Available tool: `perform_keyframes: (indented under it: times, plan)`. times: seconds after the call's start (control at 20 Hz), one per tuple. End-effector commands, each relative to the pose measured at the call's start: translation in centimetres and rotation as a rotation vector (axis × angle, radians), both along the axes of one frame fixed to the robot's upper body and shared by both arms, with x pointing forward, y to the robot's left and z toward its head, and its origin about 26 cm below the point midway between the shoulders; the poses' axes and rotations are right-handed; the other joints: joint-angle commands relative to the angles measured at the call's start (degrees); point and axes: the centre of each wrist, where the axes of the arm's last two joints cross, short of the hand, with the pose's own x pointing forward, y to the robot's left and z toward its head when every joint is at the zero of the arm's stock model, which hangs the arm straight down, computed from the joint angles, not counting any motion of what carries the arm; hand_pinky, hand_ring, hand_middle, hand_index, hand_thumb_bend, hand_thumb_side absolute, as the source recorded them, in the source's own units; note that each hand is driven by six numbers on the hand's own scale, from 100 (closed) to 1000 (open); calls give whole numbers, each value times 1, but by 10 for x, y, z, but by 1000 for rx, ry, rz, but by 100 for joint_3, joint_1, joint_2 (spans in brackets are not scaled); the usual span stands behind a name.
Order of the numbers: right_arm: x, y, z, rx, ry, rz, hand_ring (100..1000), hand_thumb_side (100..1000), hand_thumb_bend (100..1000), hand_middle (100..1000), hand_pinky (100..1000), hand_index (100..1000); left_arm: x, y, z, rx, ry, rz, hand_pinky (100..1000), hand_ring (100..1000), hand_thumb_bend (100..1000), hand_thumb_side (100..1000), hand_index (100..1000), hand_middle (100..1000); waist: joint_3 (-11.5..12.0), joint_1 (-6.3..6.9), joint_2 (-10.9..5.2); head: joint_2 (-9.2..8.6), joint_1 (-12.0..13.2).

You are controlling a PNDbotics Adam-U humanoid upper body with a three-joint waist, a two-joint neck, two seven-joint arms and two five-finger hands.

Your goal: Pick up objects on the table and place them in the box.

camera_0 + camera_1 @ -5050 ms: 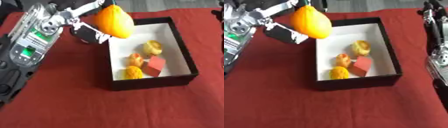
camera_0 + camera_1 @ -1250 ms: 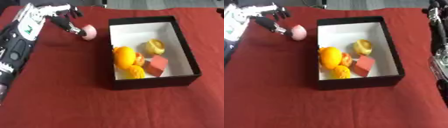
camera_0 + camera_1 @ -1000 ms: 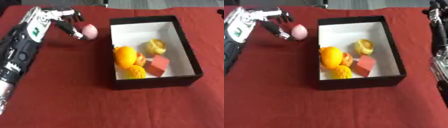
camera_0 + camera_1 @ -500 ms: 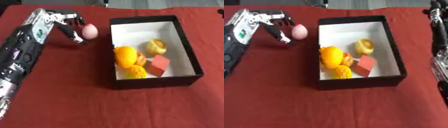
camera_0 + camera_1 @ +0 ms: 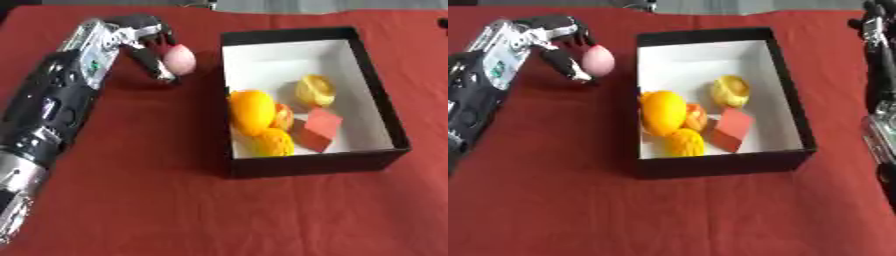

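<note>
1. A pale pink egg-shaped object (image 5: 181, 59) lies on the red tablecloth (image 5: 131, 190), just left of the far part of the box's left wall and still outside it; it looks like the one thing left to collect.
2. The left hand (image 5: 149, 42) has reached it: the fingers curl toward the far side while the thumb (image 5: 160, 70) drops toward the near side, and the pink object sits at their tips. They seem to touch it, though whether the pinch is fully made I cannot tell.
3. An enclosing hold suits a round thing that would roll away from a flat push.
4. The black box (image 5: 311, 167), white inside, stands to the right. It holds a large orange fruit (image 5: 252, 111), smaller orange pieces (image 5: 269, 142) below it, a yellow round item (image 5: 315, 90) and a red block (image 5: 318, 127), crowded toward the near end; the far end is bare, a fair spot for the drop.
5. The right arm (image 5: 878, 60) stands idle at the right edge; its hand's fingers are not readable.
</note>
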Motion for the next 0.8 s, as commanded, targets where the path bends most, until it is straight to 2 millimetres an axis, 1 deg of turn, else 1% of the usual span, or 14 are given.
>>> perform_keyframes:
  times: [0.05, 0.1, 0.15, 0.2, 0.25, 0.3, 0.4, 0.5, 0.6, 0.8]
  plan:
    - [2, 0, 11, -3, -29, 11, 804, 676, 100, 867, 958, 919, 3, -1, 13, -19, -93, 21, 672, 718, 572, 425, 720, 691, -10, -20, -82, -14, 29]
    - [2, 0, 11, -3, -28, 11, 804, 677, 100, 867, 958, 919, 3, -2, 12, -28, -115, 25, 649, 695, 494, 402, 688, 666, -12, -20, -81, -14, 33]
    - [2, 0, 11, -3, -27, 11, 804, 677, 100, 867, 958, 919, 3, -3, 11, -39, -140, 29, 640, 686, 453, 392, 668, 656, -13, -21, -81, -14, 38]
    - [2, 0, 11, -2, -27, 12, 805, 678, 100, 867, 959, 919, 4, -4, 9, -50, -161, 31, 627, 674, 381, 368, 628, 641, -14, -22, -82, -14, 43]
    - [2, 1, 10, -2, -26, 14, 805, 679, 100, 867, 959, 919, 4, -4, 7, -62, -174, 32, 623, 670, 349, 352, 608, 636, -14, -22, -82, -14, 47]
    - [2, 1, 10, -2, -26, 14, 805, 678, 100, 867, 959, 919, 4, -5, 6, -71, -185, 29, 612, 658, 324, 319, 560, 621, -12, -23, -83, -14, 47]
    - [2, 0, 10, -4, -25, 11, 805, 678, 100, 867, 959, 919, 4, -4, 6, -80, -199, 23, 607, 652, 314, 297, 529, 613, -8, -24, -87, -14, 43]
    - [1, -2, 10, -5, -26, 7, 805, 677, 100, 867, 958, 919, 3, -3, 10, -88, -215, 13, 603, 647, 315, 271, 493, 604, 2, -19, -96, -14, 32]
    - [1, -3, 11, -7, -27, 3, 804, 676, 100, 867, 958, 919, 1, -2, 19, -86, -237, -5, 605, 645, 336, 246, 475, 599, 18, -10, -105, -14, 10]
    - [0, -6, 13, -13, -34, -4, 805, 672, 100, 867, 958, 919, -12, -1, 47, -89, -294, -79, 600, 637, 345, 225, 466, 591, 63, 20, -136, -14, -61]
